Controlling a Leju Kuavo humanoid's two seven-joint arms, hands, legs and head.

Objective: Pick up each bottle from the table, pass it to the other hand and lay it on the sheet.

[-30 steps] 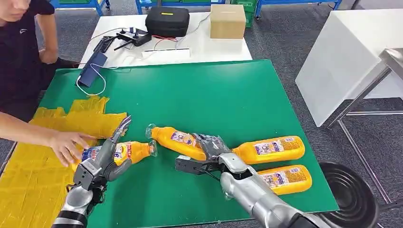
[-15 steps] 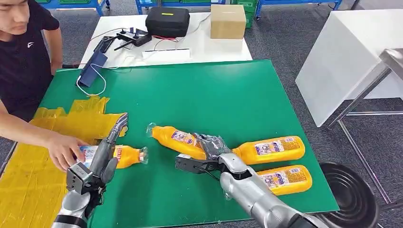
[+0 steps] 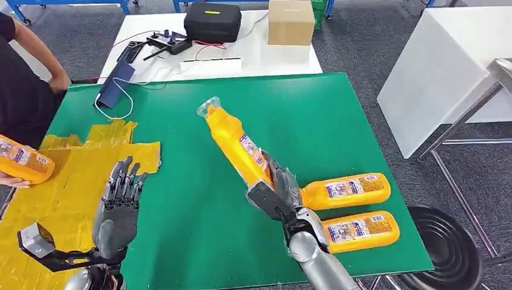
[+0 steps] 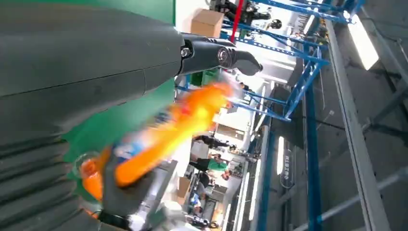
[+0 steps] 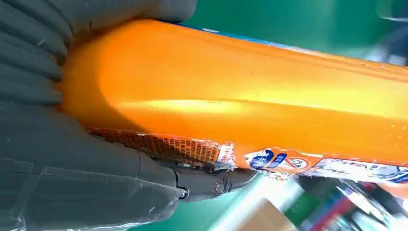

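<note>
My right hand [image 3: 276, 188] grips an orange bottle [image 3: 237, 144] by its base and holds it above the green mat [image 3: 302, 121], tilted with the clear cap up and away from me. The right wrist view has the same bottle [image 5: 250, 91] close up in that hand [image 5: 72, 168]. My left hand [image 3: 118, 206] is open, fingers spread and pointing up, at the edge of the yellow sheet [image 3: 60, 187]. In the left wrist view the hand [image 4: 86, 72] holds nothing and the raised bottle [image 4: 178, 130] is a blur beyond it. Two more orange bottles [image 3: 345, 189] [image 3: 360, 229] lie at the mat's right side.
A person at the left edge holds another orange bottle [image 3: 23, 159] over the sheet. Behind the mat a white table carries a black case [image 3: 212, 22], a cardboard box [image 3: 290, 22] and cables. A white table [image 3: 447, 66] and a black round stool [image 3: 450, 254] stand to the right.
My right hand has lifted its bottle off the mat and tipped it cap-up. The person has taken the bottle from beside my left hand. That hand has turned, open.
</note>
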